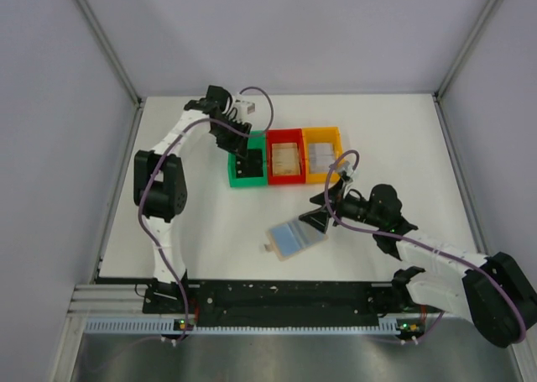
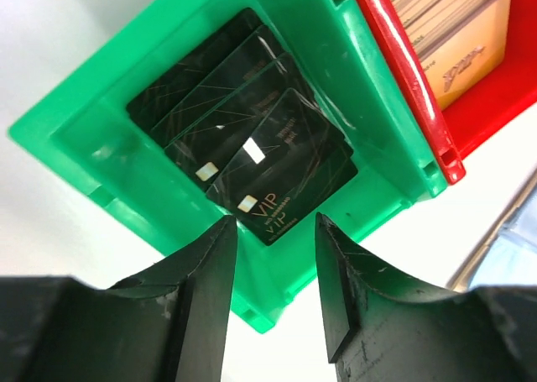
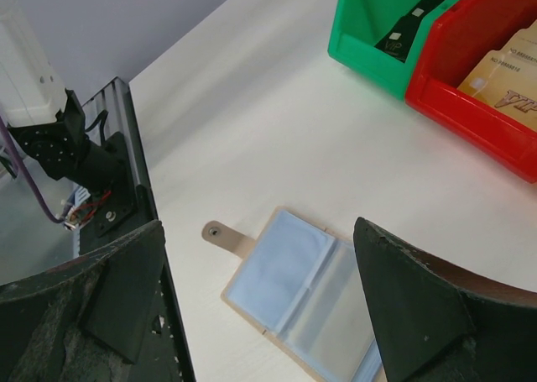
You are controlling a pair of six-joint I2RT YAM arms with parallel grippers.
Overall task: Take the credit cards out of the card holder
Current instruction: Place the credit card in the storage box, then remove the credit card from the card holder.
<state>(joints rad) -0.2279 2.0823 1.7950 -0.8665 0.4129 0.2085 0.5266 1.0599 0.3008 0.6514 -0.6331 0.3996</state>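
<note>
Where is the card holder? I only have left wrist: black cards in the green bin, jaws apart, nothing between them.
Observer: The card holder lies open on the table, light blue side up, apart from the green bin and toward the near edge.
Operator: Right arm on it?
Observer: No. The right gripper hangs over it, open, holding nothing.
Operator: Any cards inside?
Observer: None shows in the two panels facing up in the right wrist view.
</note>
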